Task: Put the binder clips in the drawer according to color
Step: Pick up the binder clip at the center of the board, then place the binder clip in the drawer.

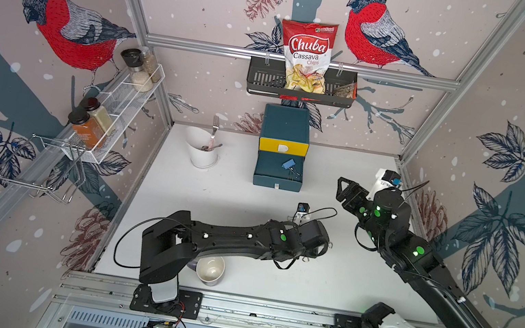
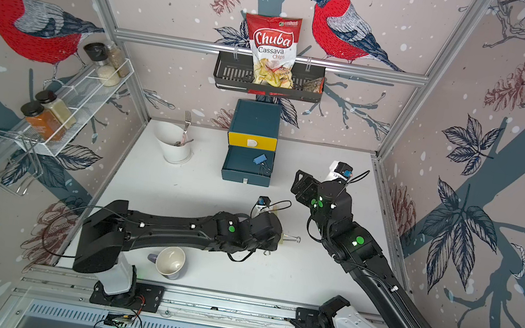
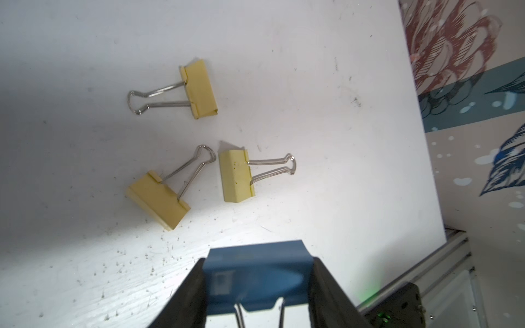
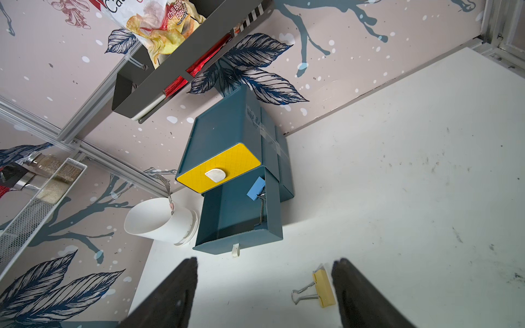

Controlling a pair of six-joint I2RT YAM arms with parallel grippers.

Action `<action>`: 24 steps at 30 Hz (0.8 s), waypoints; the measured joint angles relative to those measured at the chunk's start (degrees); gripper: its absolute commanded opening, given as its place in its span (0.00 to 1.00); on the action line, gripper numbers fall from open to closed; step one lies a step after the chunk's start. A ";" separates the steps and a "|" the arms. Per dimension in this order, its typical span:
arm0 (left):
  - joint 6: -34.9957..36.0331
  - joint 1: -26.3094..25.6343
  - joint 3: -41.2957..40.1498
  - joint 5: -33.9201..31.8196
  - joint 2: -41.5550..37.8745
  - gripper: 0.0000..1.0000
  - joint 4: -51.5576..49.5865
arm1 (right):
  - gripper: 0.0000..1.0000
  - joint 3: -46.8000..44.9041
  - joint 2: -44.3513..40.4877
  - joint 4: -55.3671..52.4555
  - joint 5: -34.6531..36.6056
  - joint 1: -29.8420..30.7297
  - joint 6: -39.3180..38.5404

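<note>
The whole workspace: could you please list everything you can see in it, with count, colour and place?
Yellow binder clips: three, pale yellow, apart on the table.
Blue binder clips: three, blue; one in the left claw, two in the open drawer.
Drawer unit: one, teal with yellow top front, by the back wall.
Chip bag: one, red and white, in the black wall basket.
Cutlery cup: one, white, beside the drawer unit, holding a fork.
Mug: one, pale, by the left arm's base.
Spice jars: four, on the white wire rack, side wall.
Left claw: black, shut on a blue binder clip.
Right claw: black, open, empty.
</note>
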 measured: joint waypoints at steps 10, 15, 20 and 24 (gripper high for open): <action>9.60 17.86 6.80 -0.81 -7.06 0.49 -3.21 | 0.79 -2.75 0.13 -1.53 -3.87 -0.11 -0.26; 14.69 26.27 12.98 2.03 -2.21 0.48 -3.72 | 0.78 -6.51 -1.33 -2.91 -6.16 0.59 -0.22; 17.81 31.78 17.59 4.79 4.39 0.47 -3.89 | 0.78 -8.41 -2.75 -3.32 -7.10 2.34 0.00; 19.02 34.18 20.90 6.51 8.72 0.47 -4.33 | 0.78 -8.87 -3.61 -5.40 -7.13 4.68 0.37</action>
